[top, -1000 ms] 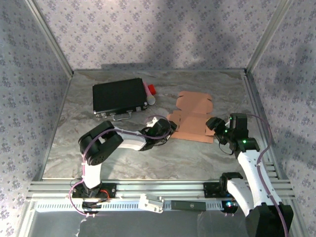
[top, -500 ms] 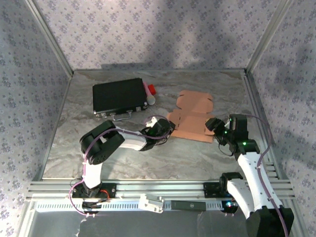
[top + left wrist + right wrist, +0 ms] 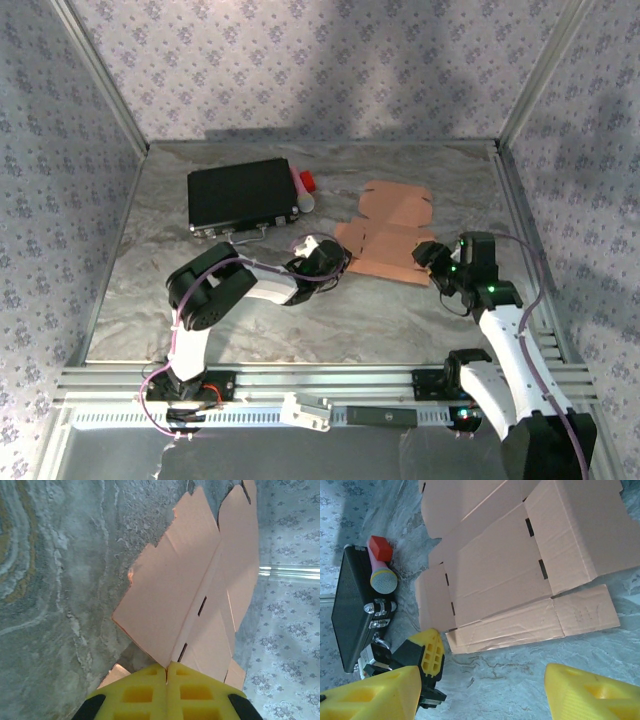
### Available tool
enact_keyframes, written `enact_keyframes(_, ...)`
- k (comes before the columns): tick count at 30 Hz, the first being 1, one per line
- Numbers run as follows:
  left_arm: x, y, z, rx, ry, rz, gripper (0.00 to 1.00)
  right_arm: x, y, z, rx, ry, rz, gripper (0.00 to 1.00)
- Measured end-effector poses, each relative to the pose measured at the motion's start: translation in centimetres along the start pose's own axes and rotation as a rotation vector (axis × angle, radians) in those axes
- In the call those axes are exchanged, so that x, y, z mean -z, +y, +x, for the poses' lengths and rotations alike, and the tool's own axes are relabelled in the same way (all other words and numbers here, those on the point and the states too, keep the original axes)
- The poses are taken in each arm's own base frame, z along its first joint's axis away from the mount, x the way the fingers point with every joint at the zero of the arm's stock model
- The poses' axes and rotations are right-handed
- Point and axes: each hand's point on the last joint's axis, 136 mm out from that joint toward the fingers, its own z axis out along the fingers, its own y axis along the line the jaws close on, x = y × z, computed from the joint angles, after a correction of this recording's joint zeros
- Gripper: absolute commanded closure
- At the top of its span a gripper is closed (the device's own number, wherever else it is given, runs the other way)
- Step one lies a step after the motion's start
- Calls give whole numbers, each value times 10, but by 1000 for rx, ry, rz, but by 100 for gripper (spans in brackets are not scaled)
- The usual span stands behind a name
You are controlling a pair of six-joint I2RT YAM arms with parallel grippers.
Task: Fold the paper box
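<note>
Fingers (image 3: 137,696) of the left gripper (image 3: 335,262) are clamped flat together on the left-hand edge of the paper box (image 3: 388,235), and that flap looks lifted a little off the table (image 3: 350,320). The right gripper (image 3: 432,256) has its fingers (image 3: 375,695) spread wide with nothing between them, just beside the sheet's right corner. The box is a flat die-cut sheet mid-table, right of the black case (image 3: 240,195), so I'd call this the very first fold: no walls up, all creasing and tucking left to do.
</note>
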Motion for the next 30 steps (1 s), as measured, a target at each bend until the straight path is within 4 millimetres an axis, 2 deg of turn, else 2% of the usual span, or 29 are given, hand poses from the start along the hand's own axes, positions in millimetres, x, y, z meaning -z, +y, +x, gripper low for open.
enact_keyframes(7, 8, -9, -1, -1, 1, 18, 100, -14, -14, 24, -75, 52, 20, 26)
enact_keyframes(12, 16, -24, -2, 6, 4, 51, 100, -27, -27, 57, -154, 84, -1, 21)
enact_keyframes(15, 18, -28, -3, 8, 4, 58, 100, -36, -31, 69, -191, 74, -22, 18)
enact_keyframes(20, 18, -26, -3, 6, 4, 52, 100, -47, -18, 55, -241, 0, -75, 18)
enact_keyframes(24, 19, -26, -2, -6, 5, 47, 100, -59, -10, 45, -278, -39, -98, 24)
enact_keyframes(26, 21, -29, -2, -5, 6, 53, 100, -67, -9, 44, -297, -39, -97, 27)
enact_keyframes(30, 23, -33, -3, -10, 6, 62, 100, -76, -10, 49, -335, -31, -88, 27)
